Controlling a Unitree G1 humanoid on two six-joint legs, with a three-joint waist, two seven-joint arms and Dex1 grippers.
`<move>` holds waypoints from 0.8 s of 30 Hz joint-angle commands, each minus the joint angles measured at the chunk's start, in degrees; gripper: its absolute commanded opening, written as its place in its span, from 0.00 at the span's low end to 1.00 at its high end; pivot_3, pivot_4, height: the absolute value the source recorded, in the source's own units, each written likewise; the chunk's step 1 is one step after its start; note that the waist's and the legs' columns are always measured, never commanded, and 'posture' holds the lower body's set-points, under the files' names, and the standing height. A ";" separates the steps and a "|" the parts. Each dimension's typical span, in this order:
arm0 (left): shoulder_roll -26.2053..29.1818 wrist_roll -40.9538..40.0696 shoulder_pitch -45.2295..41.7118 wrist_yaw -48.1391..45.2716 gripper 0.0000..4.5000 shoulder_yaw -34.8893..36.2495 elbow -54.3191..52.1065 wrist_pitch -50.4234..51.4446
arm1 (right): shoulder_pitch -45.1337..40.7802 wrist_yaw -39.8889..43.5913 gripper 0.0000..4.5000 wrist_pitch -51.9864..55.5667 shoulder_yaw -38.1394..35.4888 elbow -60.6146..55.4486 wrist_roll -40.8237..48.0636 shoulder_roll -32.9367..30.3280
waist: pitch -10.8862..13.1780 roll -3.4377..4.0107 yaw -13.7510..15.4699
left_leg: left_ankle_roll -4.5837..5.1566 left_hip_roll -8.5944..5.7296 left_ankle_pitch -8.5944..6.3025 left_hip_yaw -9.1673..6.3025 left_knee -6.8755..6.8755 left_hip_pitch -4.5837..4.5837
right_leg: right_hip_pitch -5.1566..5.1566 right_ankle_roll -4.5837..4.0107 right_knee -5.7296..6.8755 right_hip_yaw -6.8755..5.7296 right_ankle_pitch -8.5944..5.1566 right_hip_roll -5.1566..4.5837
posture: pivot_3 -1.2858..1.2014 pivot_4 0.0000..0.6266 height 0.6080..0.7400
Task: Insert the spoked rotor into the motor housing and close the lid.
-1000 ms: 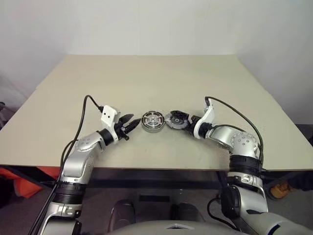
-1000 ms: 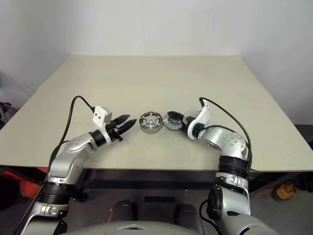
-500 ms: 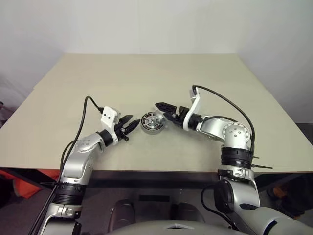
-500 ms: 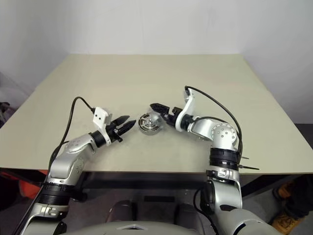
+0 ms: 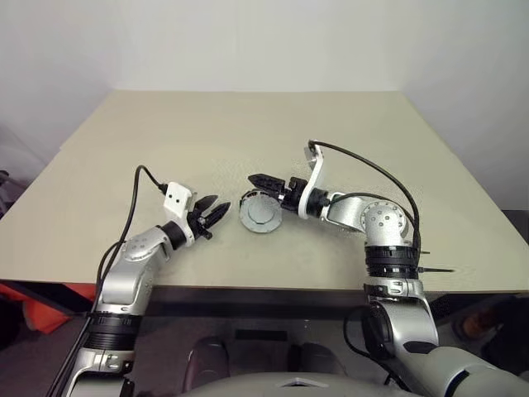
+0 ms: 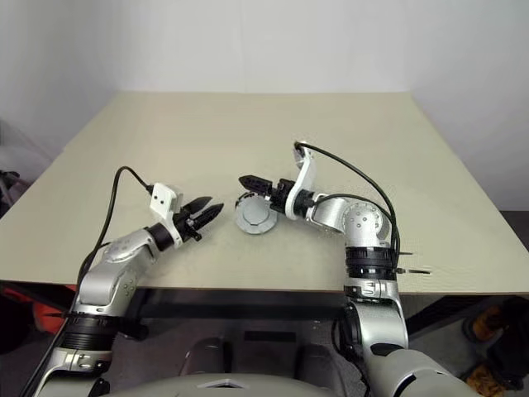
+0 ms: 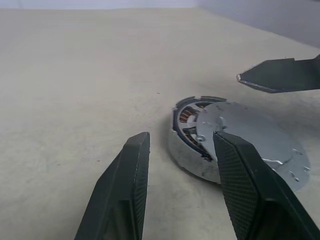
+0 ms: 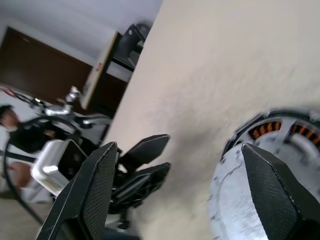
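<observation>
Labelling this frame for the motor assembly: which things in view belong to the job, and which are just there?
Job:
- motor housing, copper windings showing
- lid, lying off-centre over the housing
- right gripper, open above them
- left gripper, open and empty beside them

Just there:
- table
- a person and some furniture in the background

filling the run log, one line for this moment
lid: askew on motor housing | right gripper: open, above | left gripper: open, beside
</observation>
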 commanded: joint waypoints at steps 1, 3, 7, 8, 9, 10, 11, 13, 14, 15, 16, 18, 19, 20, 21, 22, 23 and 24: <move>0.30 -0.25 -0.45 -0.06 0.47 0.64 -2.12 -1.38 | 3.03 14.61 0.99 -20.39 14.48 -9.29 -15.49 -7.15 | 0.00 -0.01 0.33 | 0.03 0.02 -0.02 -0.01 0.00 -0.03 | 0.01 0.00 -0.02 -0.01 0.00 0.00 | 0.52 0.00 1.00; 0.21 -0.18 -0.53 -0.12 0.47 0.50 -1.94 -1.50 | 4.55 21.25 0.99 -29.71 19.91 -9.16 -21.97 -10.67 | 0.00 -0.02 0.42 | 0.08 0.02 -0.05 -0.01 0.00 -0.06 | 0.01 0.06 -0.06 0.00 -0.03 -0.04 | 0.52 0.00 1.00; 0.15 -0.13 -0.63 -0.29 0.47 0.33 -1.77 -1.58 | 5.26 29.26 0.99 -38.61 23.69 -4.44 -27.74 -13.26 | 0.00 -0.03 0.10 | 0.19 0.01 -0.11 0.00 0.01 -0.04 | 0.01 0.06 -0.03 0.01 -0.04 -0.04 | 0.52 0.00 1.00; 0.16 -0.13 -0.66 -0.33 0.47 0.30 -1.73 -1.59 | 5.28 30.60 0.99 -40.56 24.47 -3.10 -29.30 -13.56 | 0.00 -0.03 0.02 | 0.32 0.02 -0.19 0.00 0.03 -0.03 | 0.01 0.06 -0.02 0.01 -0.04 -0.04 | 0.52 0.00 1.00; 0.19 -0.13 -0.72 -0.39 0.47 0.28 -1.63 -1.63 | 5.25 31.47 0.99 -42.08 25.06 -1.72 -30.64 -13.52 | 0.00 -0.03 -0.04 | 0.33 0.02 -0.19 0.00 0.05 -0.03 | 0.01 0.05 -0.02 0.01 -0.04 -0.04 | 0.52 0.00 1.00; 0.21 -0.12 -0.77 -0.43 0.47 0.26 -1.55 -1.66 | 5.19 32.06 0.99 -43.31 25.35 -0.51 -31.66 -13.24 | 0.00 -0.03 -0.09 | 0.33 0.02 -0.19 0.00 0.07 -0.01 | 0.03 0.05 -0.02 0.01 -0.04 -0.04 | 0.52 0.00 1.00; 0.24 -0.12 -0.83 -0.49 0.47 0.25 -1.46 -1.68 | 5.04 32.29 0.99 -44.38 25.42 0.85 -32.50 -12.67 | 0.00 -0.03 -0.15 | 0.34 0.01 -0.19 0.00 0.09 0.00 | 0.05 0.05 -0.02 0.01 -0.03 -0.04 | 0.52 0.00 1.00; 0.27 -0.11 -0.94 -0.55 0.47 0.23 -1.31 -1.71 | 4.78 32.65 0.99 -46.63 25.47 3.43 -34.18 -11.57 | 0.00 -0.03 -0.20 | 0.34 0.02 -0.19 0.00 0.13 0.01 | 0.06 0.04 -0.01 0.01 -0.03 -0.04 | 0.52 0.00 1.00; 0.25 -0.08 -0.95 -0.56 0.47 0.20 -1.27 -1.74 | 4.69 32.75 0.99 -47.92 25.60 4.58 -35.19 -11.16 | 0.00 -0.04 -0.21 | 0.34 0.02 -0.19 0.00 0.13 0.02 | 0.06 0.03 0.00 0.01 -0.02 -0.04 | 0.52 0.00 1.00; 0.21 -0.05 -0.89 -0.53 0.47 0.15 -1.33 -1.74 | 4.54 32.68 0.99 -49.09 25.64 5.94 -36.22 -10.71 | 0.00 -0.04 -0.22 | 0.34 0.02 -0.19 0.00 0.13 0.02 | 0.07 0.02 0.01 0.01 -0.02 -0.04 | 0.52 0.00 1.00; 0.16 -0.04 -0.82 -0.50 0.47 0.11 -1.42 -1.74 | 4.37 32.58 0.99 -50.07 25.51 7.14 -37.05 -10.24 | 0.00 -0.04 -0.23 | 0.34 0.02 -0.19 0.00 0.14 0.03 | 0.08 0.00 0.02 0.01 0.00 -0.04 | 0.52 0.00 1.00; 0.07 -0.04 -0.57 -0.43 0.47 -0.01 -1.76 -1.66 | 4.15 32.74 0.99 -51.49 25.11 8.82 -38.15 -9.46 | 0.00 -0.04 -0.25 | 0.36 0.02 -0.20 0.00 0.14 0.03 | 0.09 -0.03 0.02 0.01 0.01 -0.04 | 0.52 0.00 1.00; 0.04 -0.06 -0.46 -0.42 0.47 -0.05 -1.89 -1.62 | 4.08 32.85 0.99 -51.94 24.93 9.46 -38.57 -9.14 | 0.00 -0.04 -0.25 | 0.37 0.02 -0.21 0.00 0.14 0.02 | 0.08 -0.04 0.02 0.01 0.02 -0.04 | 0.52 0.00 1.00; 0.02 -0.09 -0.33 -0.43 0.47 -0.10 -2.04 -1.58 | 4.05 32.89 0.99 -52.56 24.87 10.34 -39.10 -8.83 | 0.00 -0.04 -0.26 | 0.38 0.02 -0.21 0.00 0.14 0.03 | 0.09 -0.11 0.02 0.01 0.06 -0.04 | 0.52 0.00 1.00; -0.01 -0.14 -0.23 -0.44 0.47 -0.15 -2.20 -1.53 | 4.05 32.91 0.99 -53.17 24.86 11.21 -39.68 -8.59 | 0.00 -0.04 -0.26 | 0.39 0.02 -0.22 0.00 0.14 0.03 | 0.09 -0.20 0.01 0.01 0.12 -0.04 | 0.52 0.00 1.00; -0.02 -0.21 -0.15 -0.47 0.47 -0.19 -2.32 -1.45 | 4.06 32.91 0.99 -53.96 24.99 12.13 -40.41 -8.43 | 0.00 -0.04 -0.28 | 0.39 0.02 -0.22 0.00 0.14 0.03 | 0.09 -0.24 0.02 0.01 0.13 -0.04 | 0.52 0.00 1.00; -0.01 -0.25 -0.09 -0.50 0.47 -0.21 -2.41 -1.40 | 4.06 32.93 0.99 -54.64 25.02 12.92 -40.99 -8.22 | 0.00 -0.04 -0.29 | 0.39 0.02 -0.22 0.00 0.14 0.03 | 0.09 -0.29 0.01 0.01 0.16 -0.04 | 0.52 0.00 1.00; 0.02 -0.33 -0.02 -0.53 0.47 -0.18 -2.52 -1.34 | 4.04 32.96 0.99 -55.14 24.99 13.55 -41.45 -8.00 | 0.00 -0.04 -0.29 | 0.40 0.02 -0.22 0.00 0.14 0.03 | 0.09 -0.31 0.01 0.01 0.18 -0.04 | 0.52 0.00 1.00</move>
